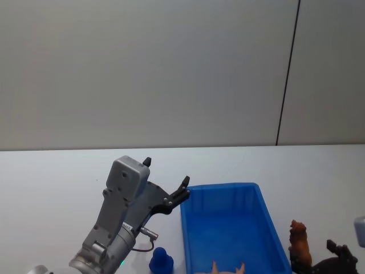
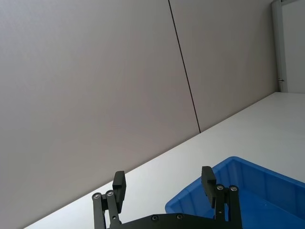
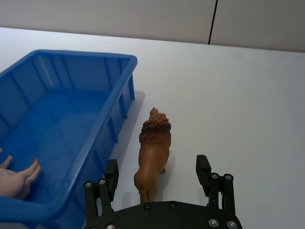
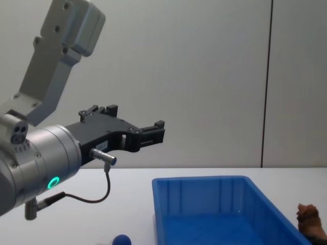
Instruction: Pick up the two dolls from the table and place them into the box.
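Grey wall panels (image 1: 171, 68) back a white desk (image 1: 57, 171). From the head, the blue box (image 1: 219, 186) sits right of centre, with something pink (image 1: 228, 269) lying at its near end. The blue doll (image 1: 161, 261) stands on the desk just left of it, the brown doll (image 1: 299, 242) just right of it. The left pincer (image 1: 166, 171) hangs by the box's far left corner.

From the left wrist, that pincer is spread wide and holds nothing.

From the right wrist, the right pincer (image 3: 157, 164) is spread wide, with one finger on each side of the brown doll's hindquarters, apparently not touching. The doll stands upright just beside the box. For a good grab, I judge the pincer should sink a little, centre on the trunk rather than the legs, close gently, then lift clear of the rim before swinging over.

From the chest, the left pincer is raised well above the desk, and the blue doll's top peeks in at the lower edge.
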`<state>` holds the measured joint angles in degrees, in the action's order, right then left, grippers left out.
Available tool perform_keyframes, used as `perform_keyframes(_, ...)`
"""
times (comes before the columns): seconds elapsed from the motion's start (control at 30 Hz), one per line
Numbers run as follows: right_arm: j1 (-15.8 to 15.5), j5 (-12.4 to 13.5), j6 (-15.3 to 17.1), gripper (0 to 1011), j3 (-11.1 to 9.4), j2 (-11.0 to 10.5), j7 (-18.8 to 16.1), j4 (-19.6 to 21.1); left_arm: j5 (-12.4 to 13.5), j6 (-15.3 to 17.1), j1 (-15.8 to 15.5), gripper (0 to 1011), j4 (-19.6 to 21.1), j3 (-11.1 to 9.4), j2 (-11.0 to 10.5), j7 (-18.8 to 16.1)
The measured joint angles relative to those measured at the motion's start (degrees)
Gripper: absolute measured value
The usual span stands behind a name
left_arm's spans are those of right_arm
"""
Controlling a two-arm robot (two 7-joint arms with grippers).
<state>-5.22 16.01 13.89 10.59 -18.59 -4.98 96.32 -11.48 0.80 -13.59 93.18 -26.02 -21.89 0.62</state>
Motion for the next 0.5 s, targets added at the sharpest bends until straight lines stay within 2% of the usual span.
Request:
perform_keyframes(0.1,0.1,-0.4,0.0,998,0.2,0.3,-0.2,-0.9,0.0,0.0,0.0,1001,0.0,0.0,0.0,0.0)
perform_keyframes(0.23,0.4,-1.0,-0.1,929,0.6,0.7,-0.5,-1.9,0.0,0.0,0.0,1001,0.0,0.0,0.0,0.0)
perform_keyframes(0.33,0.9,-1.8,-0.7,834,0.9,1.2,-0.7,-3.1,0.0,0.0,0.0,1001,0.0,0.0,0.0,0.0)
perform_keyframes(0.37,1.0,-1.9,-0.8,834,0.9,1.3,-0.7,-3.3,0.0,0.0,0.0,1001,0.0,0.0,0.0,0.0)
perform_keyframes(0.5,1.7,-2.7,-1.5,688,1.3,1.9,-0.7,-4.5,0.0,0.0,0.0,1001,0.0,0.0,0.0,0.0)
